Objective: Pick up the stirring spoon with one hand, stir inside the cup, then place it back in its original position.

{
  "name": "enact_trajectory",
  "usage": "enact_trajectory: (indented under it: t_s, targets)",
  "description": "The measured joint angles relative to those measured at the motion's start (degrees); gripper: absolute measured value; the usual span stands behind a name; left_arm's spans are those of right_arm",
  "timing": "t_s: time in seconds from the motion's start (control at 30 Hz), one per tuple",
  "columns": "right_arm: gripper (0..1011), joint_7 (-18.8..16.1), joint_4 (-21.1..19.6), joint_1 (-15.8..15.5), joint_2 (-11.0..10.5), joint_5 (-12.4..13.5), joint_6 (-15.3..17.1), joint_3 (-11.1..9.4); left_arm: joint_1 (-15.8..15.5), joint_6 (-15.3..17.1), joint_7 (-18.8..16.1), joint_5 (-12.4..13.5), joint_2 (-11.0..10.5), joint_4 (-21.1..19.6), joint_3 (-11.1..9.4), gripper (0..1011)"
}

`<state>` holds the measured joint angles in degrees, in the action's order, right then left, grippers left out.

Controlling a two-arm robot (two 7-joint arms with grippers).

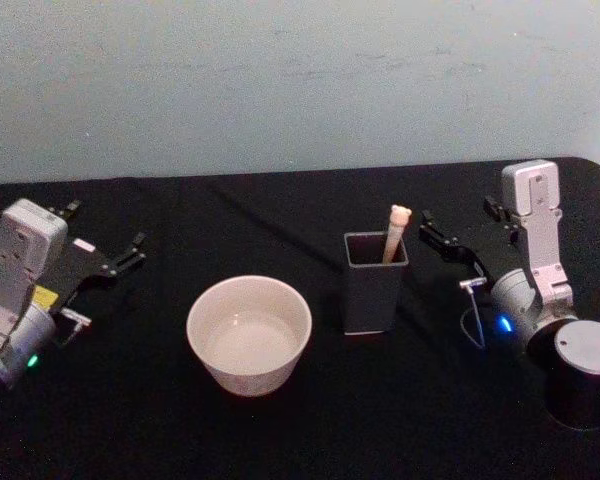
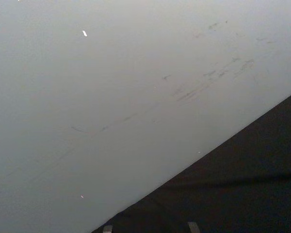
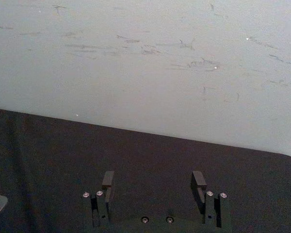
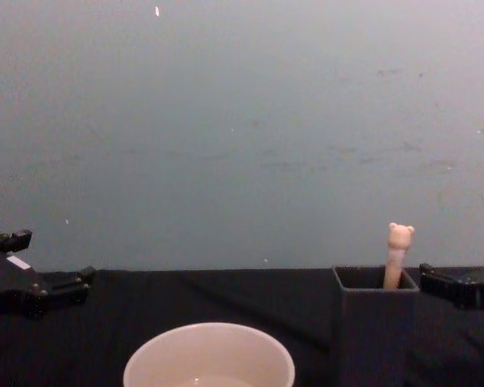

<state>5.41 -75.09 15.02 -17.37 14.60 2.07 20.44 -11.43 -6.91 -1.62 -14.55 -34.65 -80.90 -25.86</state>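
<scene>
With its fingers spread, bring the right gripper [image 1: 430, 228] over the cream bear-topped stirring spoon [image 1: 395, 232], upright in the dark grey square holder [image 1: 373, 285] mid-table, and pinch the handle squarely.

The left pincer [image 1: 105, 240] sits at the left edge of the head frame, fingers spread and empty. The right pincer [image 1: 458, 236] sits at the right, fingers [image 3: 199, 180] apart, holding nothing.

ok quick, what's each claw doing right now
Left claw: open, holding nothing, left of the cup.
Right claw: open, holding nothing, beside the stirring spoon.
</scene>
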Motion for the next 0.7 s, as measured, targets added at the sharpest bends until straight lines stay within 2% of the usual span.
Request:
enact_trajectory:
  t_s: [0.7]
  targets:
    - [1002,0.0,-0.1,0.0,0.0,0.0,0.0,0.0,0.0,0.0,0.0,0.0,0.0,0.0,0.0,1002]
